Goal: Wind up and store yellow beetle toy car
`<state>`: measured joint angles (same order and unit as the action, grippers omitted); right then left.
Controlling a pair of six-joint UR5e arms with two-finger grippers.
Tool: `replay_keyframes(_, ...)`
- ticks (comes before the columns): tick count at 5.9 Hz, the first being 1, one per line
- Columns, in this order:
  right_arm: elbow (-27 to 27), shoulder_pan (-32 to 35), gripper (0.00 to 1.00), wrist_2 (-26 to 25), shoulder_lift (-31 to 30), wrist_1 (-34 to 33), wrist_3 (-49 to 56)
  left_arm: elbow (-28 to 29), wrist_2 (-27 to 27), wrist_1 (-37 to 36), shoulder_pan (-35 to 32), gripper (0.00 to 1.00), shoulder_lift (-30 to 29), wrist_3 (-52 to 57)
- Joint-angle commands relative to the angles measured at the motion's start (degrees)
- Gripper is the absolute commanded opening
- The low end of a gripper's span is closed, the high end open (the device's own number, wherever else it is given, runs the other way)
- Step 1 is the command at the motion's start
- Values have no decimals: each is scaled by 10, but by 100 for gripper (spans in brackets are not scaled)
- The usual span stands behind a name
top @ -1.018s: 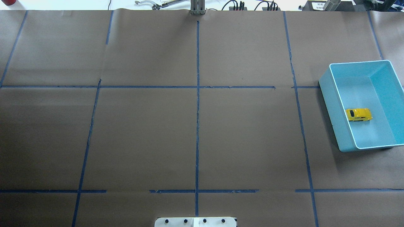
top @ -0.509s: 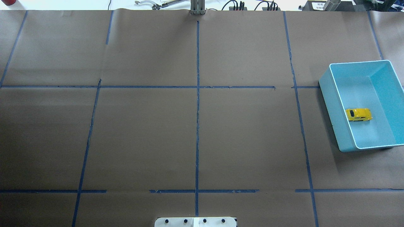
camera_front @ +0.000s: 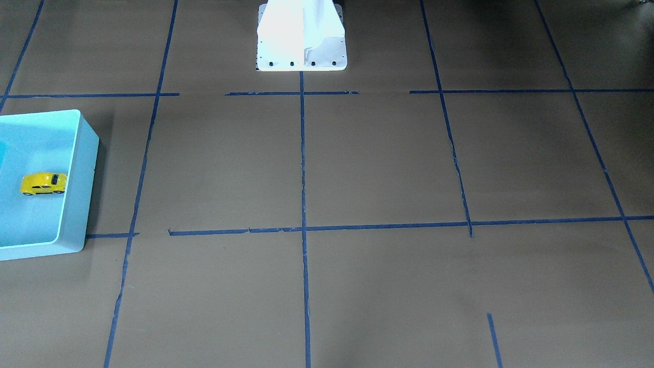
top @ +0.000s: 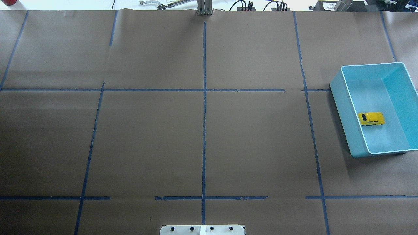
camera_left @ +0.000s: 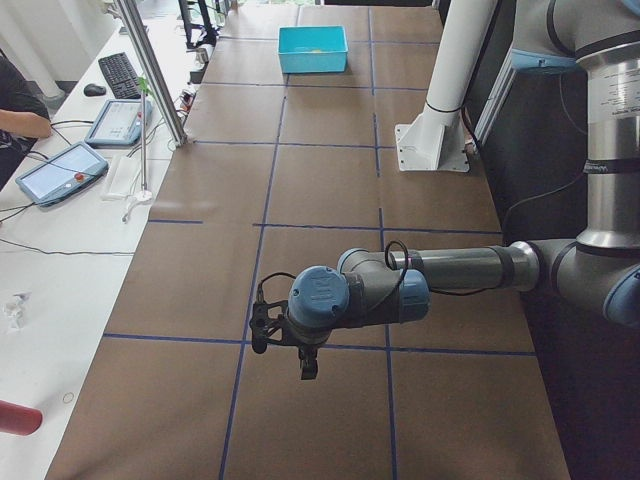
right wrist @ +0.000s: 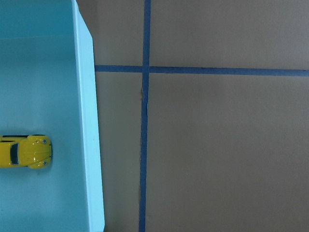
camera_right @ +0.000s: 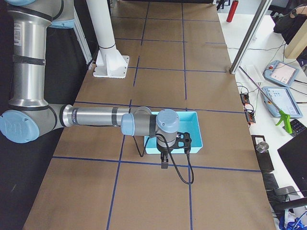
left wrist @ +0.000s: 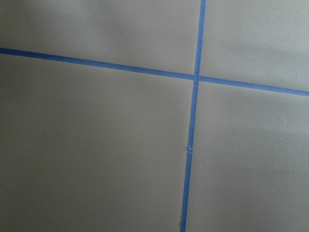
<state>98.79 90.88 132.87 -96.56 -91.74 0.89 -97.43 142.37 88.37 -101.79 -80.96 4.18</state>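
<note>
Although both arms are in view only from the counter's ends, their placing is plain. At the left, the left arm (camera_left: 360,295) hangs above bare brown counter (top: 147,140); its wrist camera shows nothing but crossed blue tape lines (left wrist: 193,145). Whether the left arm's jaws are released or clenched cannot be told. At centre, the white mounting plate (top: 202,229) sits at the near edge.

At the far right stands the turquoise bin (top: 345,111). The yellow beetle toy car (top: 371,118) rests on the bin's floor, apparently on its wheels, close to the wall nearest the counter's centre. The right arm (camera_right: 96,116) hangs above the counter beside that wall, and the state of the right arm's jaws likewise cannot be told.

Assessment: the car lies where storage requires, touched by neither arm. Whether it has been wound is not evident. If winding remains, the right arm is better placed. It would need to shift over the bin, descend between the walls and close across the car's flanks.

Obstructions: the bin's walls limit approach, but the adjacent wall, at the car's end, leaves room for both jaws. Cables, tablets and a keyboard lie beyond the far edge, well apart.
</note>
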Motion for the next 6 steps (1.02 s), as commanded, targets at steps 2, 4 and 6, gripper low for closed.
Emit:
replay_keyframes(2,0,0,100,-1,1,0,0,-6,-1,2,-1,100,1,1)
replay_keyframes(4,0,0,100,-2,1,0,-3,-5,-2,1,-1,100,-1,-2)
replay_keyframes(6,0,0,100,-2,1,0,-4,-6,-7,1,0,100,-2,-4)
